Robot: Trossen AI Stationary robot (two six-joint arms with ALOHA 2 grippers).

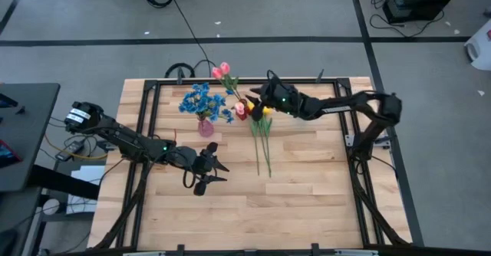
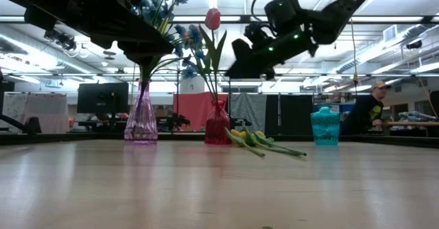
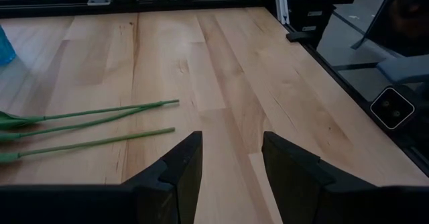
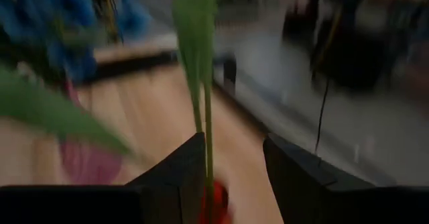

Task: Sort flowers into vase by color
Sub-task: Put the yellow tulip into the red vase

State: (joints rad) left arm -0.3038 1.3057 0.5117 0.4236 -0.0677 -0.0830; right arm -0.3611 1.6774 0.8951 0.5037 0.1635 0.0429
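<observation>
High view: right gripper (image 1: 253,103) over the red vase (image 1: 242,112) w/ pink tulips (image 1: 222,70) in it; blue flowers (image 1: 202,100) in the pink vase (image 1: 205,127); yellow tulips (image 1: 264,116) flat on the counter (image 1: 307,179); left gripper (image 1: 213,170) nearer the front edge, jaws spread, holding nothing.

Low view: teal vase (image 2: 325,126) at right, no flowers in it; person (image 2: 367,112) far back.

Left wrist: green stems (image 3: 94,120) on counter ahead of spread jaws.

Right wrist: jaws apart; a stem (image 4: 204,117) runs just beside one finger, contact unclear.
</observation>
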